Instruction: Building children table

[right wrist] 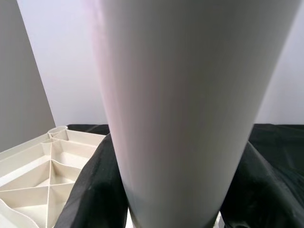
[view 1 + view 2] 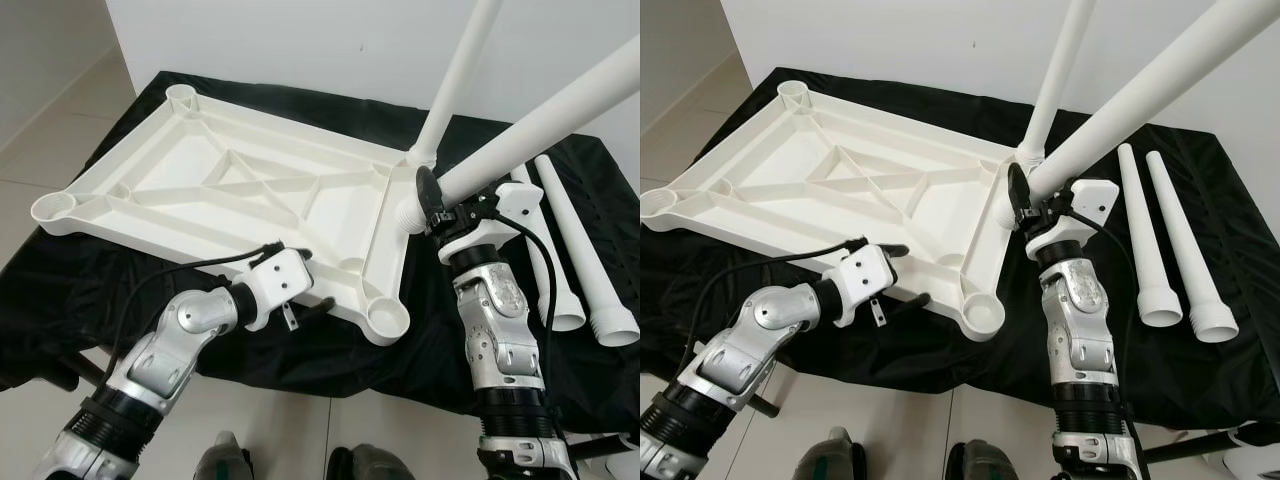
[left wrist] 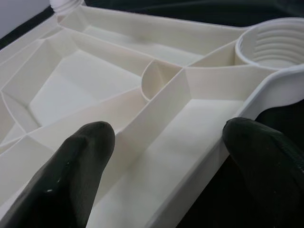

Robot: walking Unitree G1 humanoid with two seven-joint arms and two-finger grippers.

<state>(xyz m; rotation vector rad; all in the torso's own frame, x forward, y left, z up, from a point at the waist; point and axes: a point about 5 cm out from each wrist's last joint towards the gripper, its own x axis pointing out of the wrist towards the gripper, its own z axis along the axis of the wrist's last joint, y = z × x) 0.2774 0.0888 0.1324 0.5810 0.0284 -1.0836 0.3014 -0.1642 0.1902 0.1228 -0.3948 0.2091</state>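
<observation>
A plain white wall fills the top of the frame, evenly lit, with no distinct shadows cast on it. At the upper left a second wall meets it at a corner — this one looks a shade greyer. Pale glossy floor tiles run down the left edge, their grout lines faint, and show again along the bottom centre. A black cloth spreads across the middle of the frame — wrinkled, drooping over its near edge toward the floor.
</observation>
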